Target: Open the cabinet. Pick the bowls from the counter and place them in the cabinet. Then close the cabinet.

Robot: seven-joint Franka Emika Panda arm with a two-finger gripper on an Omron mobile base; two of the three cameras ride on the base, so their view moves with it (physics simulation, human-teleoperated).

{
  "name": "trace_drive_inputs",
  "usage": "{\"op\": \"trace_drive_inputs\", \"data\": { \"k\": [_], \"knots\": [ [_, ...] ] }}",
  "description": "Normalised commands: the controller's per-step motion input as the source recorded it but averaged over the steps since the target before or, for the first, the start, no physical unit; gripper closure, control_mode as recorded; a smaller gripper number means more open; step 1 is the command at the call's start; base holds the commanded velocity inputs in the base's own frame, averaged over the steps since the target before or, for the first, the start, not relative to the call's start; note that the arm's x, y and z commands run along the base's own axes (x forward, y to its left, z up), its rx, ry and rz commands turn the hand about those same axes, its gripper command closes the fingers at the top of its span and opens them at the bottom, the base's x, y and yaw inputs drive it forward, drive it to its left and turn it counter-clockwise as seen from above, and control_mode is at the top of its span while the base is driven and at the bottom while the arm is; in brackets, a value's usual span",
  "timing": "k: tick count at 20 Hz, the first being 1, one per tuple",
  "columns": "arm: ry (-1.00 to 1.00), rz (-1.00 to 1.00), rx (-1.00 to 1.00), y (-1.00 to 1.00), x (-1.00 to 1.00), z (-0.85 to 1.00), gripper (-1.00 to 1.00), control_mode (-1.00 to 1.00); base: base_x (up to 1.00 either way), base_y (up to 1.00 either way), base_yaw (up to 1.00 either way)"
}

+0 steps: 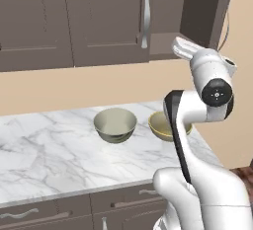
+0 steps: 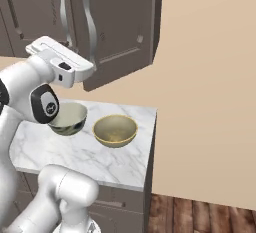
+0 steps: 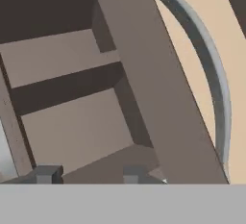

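Up high, left base view: arm's hand raised at the cabinet [image 1: 148, 17], right door swung open, shelf interior visible. Grey-cream bowl [image 1: 115, 124] and yellow bowl [image 1: 162, 125] sit side by side on the counter [image 1: 44, 145].

Right base view: hand at the open door's lower left corner; both bowls on marble.

Hand view: gripper [image 3: 89, 173] tips apart near the door edge, nothing visibly between them; grip state cannot be told. Curved handle [image 3: 211, 69] at right.

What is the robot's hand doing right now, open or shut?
Gripper: jaws apart with nothing between them, right by the cabinet's open door.
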Motion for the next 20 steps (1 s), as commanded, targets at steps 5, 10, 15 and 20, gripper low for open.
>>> {"op": "trace_drive_inputs", "data": {
  "k": [5, 10, 15, 20],
  "knots": [
    [0.03, -0.27, 0.19, -1.00, -0.45, 0.00, -1.00, -1.00, 0.00, 0.00, 0.00],
    [-0.04, -0.16, 0.13, -0.78, -0.47, -0.01, -1.00, -1.00, 0.00, 0.00, 0.00],
    [-0.21, 0.04, -0.13, 0.68, -0.61, -0.04, -1.00, -1.00, 0.00, 0.00, 0.00],
    [-0.11, 0.27, -0.26, 1.00, -0.34, 0.00, -1.00, -1.00, 0.00, 0.00, 0.00]
  ]
}}
